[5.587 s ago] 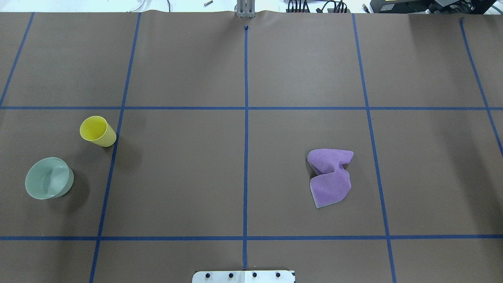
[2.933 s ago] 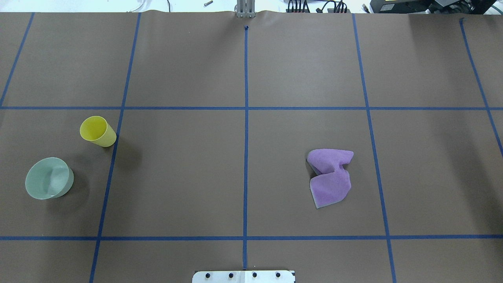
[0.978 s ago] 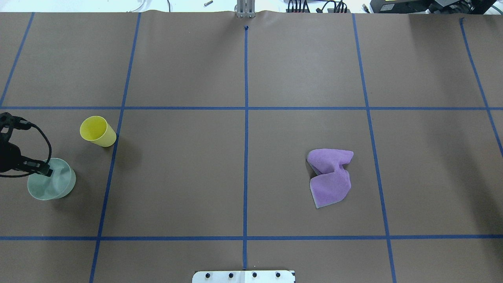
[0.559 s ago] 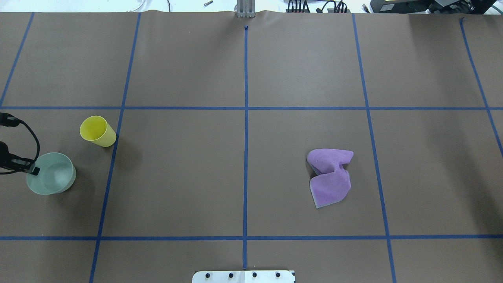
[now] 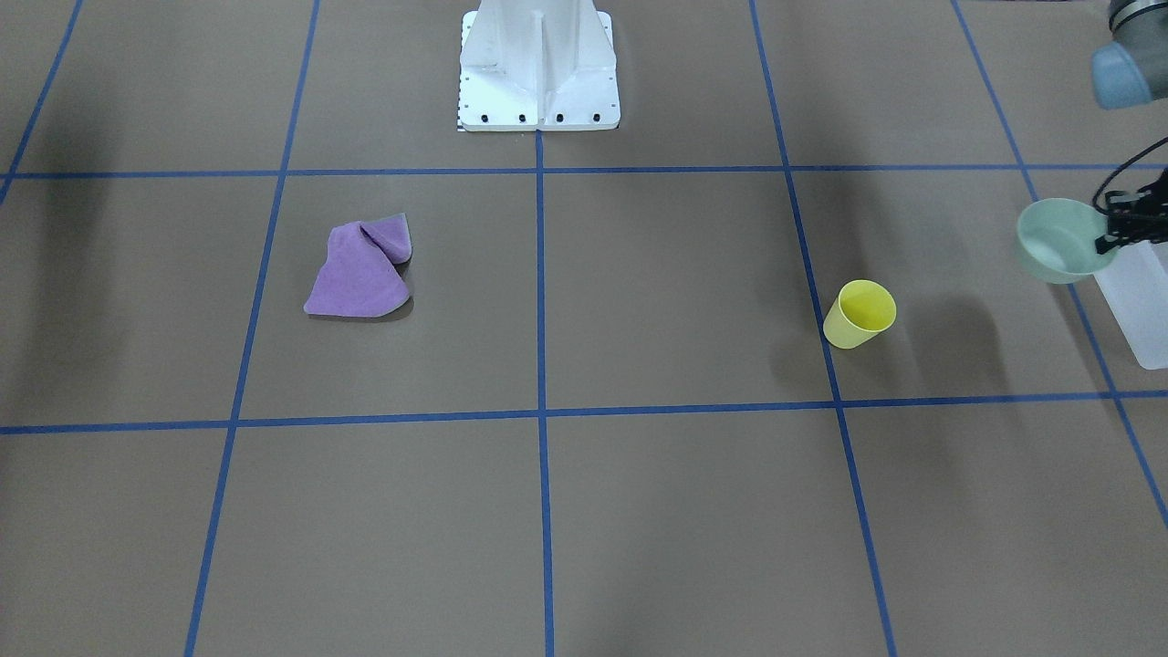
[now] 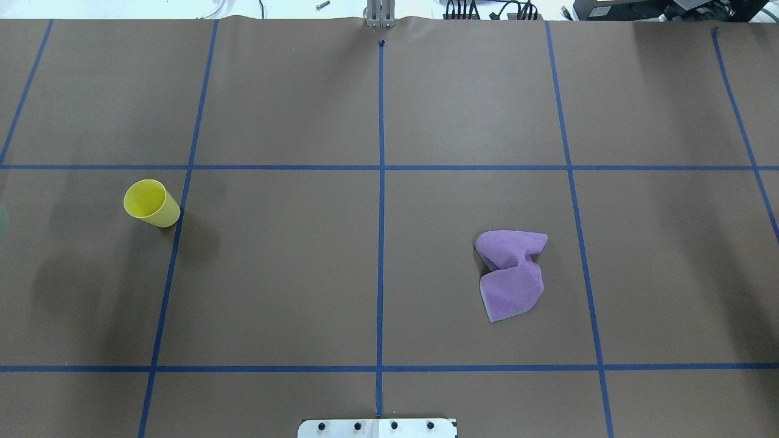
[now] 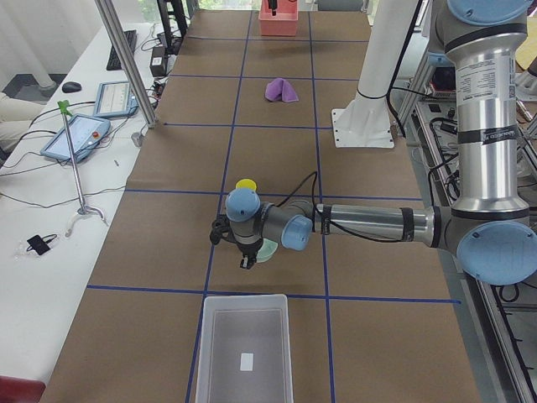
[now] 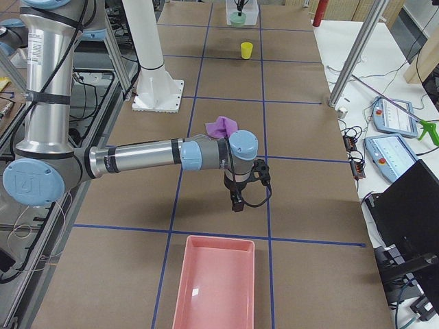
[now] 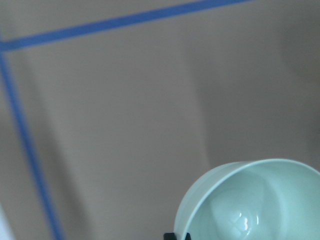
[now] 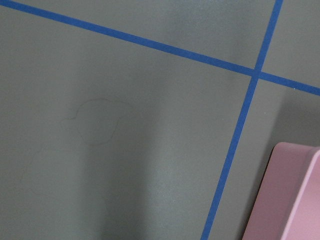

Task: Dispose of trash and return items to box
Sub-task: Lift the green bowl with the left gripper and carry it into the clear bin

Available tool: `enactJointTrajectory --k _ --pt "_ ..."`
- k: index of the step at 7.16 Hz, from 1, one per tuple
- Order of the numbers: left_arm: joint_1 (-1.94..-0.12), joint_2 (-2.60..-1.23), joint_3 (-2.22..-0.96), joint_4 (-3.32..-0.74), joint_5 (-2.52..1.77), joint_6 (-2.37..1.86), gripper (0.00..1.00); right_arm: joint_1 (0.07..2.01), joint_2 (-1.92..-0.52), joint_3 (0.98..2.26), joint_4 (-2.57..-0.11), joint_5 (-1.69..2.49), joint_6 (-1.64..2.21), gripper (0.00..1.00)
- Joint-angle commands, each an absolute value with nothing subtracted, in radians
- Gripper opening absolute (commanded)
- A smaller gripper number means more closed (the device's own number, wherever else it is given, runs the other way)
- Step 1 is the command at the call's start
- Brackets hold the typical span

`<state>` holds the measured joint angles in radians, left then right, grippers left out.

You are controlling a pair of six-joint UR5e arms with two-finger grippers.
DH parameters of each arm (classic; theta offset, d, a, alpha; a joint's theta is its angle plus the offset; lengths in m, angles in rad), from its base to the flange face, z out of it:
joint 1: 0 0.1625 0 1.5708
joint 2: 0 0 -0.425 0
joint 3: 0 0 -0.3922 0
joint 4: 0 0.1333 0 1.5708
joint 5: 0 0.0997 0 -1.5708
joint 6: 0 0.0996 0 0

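Bowl: the bowl [image 5: 1057, 242] is hanging above the table [image 5: 639, 511], just beside the box [image 5: 1141, 306] and seemingly not yet over it.
Left gripper: the left gripper [image 5: 1109, 239] is pinching the bowl's rim, jaws clamped on it.
Cup: the cup [image 5: 860, 314] is standing upright, well apart from the box.
Right gripper: the right gripper [image 8: 236, 200] is hovering near the pink tray [image 8: 214, 288]; I cannot tell how its jaws stand.
Cloth: the purple cloth [image 5: 358, 271], likely the trash, is lying untouched.
Progress: 0 of 2 items are sitting in the box; 1 is hanging in the grip.

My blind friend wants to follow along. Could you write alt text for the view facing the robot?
At the right edge, the robot's left claw grips a mint-green bowl by its rim, near a frosted white bin. A yellow cup stands on the table, and a purple cloth lies at left.
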<state>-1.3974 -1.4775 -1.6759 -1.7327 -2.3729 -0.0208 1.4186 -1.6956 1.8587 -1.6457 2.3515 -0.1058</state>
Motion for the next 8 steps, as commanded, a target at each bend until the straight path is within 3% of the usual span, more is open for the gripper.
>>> enactJointTrajectory --k 1,3,8 --pt "-1.611 -1.59 -1.52 -1.583 -2.382 0.215 0.0 1.414 -1.686 1.859 -1.646 2.352 -0.106 1.0" --pt "-1.728 -1.673 -1.264 -1.594 -2.382 0.334 0.0 1.413 -1.683 1.859 -1.646 2.352 -0.106 1.0" --pt "-1.74 -1.741 -0.848 -1.892 -2.381 0.298 0.0 1.411 -1.675 1.856 -1.646 2.352 -0.1 1.0"
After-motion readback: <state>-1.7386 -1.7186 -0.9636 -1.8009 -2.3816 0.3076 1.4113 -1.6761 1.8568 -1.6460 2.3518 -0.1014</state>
